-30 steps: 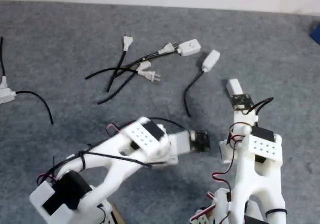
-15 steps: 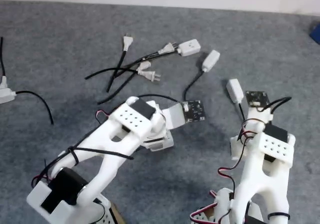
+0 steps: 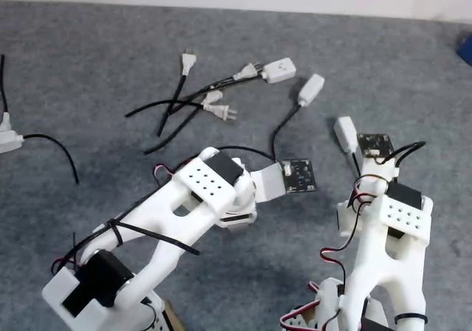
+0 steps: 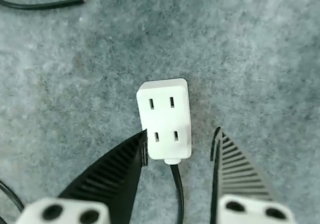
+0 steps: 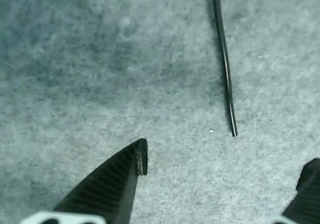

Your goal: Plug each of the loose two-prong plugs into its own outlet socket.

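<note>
A white outlet socket [image 4: 165, 119] lies face up on the grey carpet, its black cord running back under my left gripper [image 4: 180, 133]. That gripper is open, one fingertip [image 4: 142, 141] touching the socket's side. My right gripper [image 5: 227, 154] is open over bare carpet, near a black cable end [image 5: 233, 131]. In the high view, one arm's wrist [image 3: 375, 147] sits beside a socket [image 3: 345, 133]. The other arm's wrist [image 3: 298, 176] is over another socket. Loose plugs [image 3: 221, 110] lie tangled at the back, near two more sockets [image 3: 279, 69] [image 3: 311, 88].
Another two-prong plug [image 3: 188, 60] lies at the far end of the tangle of black cords [image 3: 166, 117]. A white piece with a black cord [image 3: 9, 138] sits at the left edge. A blue object [image 3: 466, 49] is at the right edge.
The arm on the high view's left swung its wrist up and to the right, over a socket. The other arm's wrist shifted right, from in front of another socket to beside it.
</note>
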Robot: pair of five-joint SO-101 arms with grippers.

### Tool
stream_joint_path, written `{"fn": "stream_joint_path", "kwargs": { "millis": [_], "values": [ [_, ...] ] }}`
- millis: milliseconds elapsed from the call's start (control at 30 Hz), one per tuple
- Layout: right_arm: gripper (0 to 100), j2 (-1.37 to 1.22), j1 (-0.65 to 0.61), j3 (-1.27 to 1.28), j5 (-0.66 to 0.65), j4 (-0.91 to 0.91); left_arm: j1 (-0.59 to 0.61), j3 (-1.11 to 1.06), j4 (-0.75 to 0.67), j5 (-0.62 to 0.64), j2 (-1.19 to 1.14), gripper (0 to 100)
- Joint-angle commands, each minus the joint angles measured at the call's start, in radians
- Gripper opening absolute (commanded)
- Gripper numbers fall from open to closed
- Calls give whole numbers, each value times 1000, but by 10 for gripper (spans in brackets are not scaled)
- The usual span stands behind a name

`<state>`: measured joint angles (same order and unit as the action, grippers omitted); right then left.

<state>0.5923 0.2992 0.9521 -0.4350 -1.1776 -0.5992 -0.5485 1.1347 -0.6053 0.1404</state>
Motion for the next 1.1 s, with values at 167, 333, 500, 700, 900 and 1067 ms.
{"fn": "stream_joint_path", "kwargs": {
  "millis": [167, 333, 500, 700, 900, 1067],
  "values": [
    [440, 19, -13, -44, -3, -2, 13, 122, 14, 95, 27, 210],
    [440, 19, -15, -45, -2, -2, 96, 260, 9, 272, 21, 210],
    [440, 21, -70, -45, 44, -2, 170, 308, 12, 396, 19, 210],
    [440, -7, -140, -163, 60, -22, 268, 306, 37, 416, 24, 210],
    [440, -214, -139, -469, 60, -116, 475, 315, 34, 684, 21, 210],
    [440, -472, -168, -785, 61, -196, 533, 249, -72, 755, 15, 210]
  ]
}}
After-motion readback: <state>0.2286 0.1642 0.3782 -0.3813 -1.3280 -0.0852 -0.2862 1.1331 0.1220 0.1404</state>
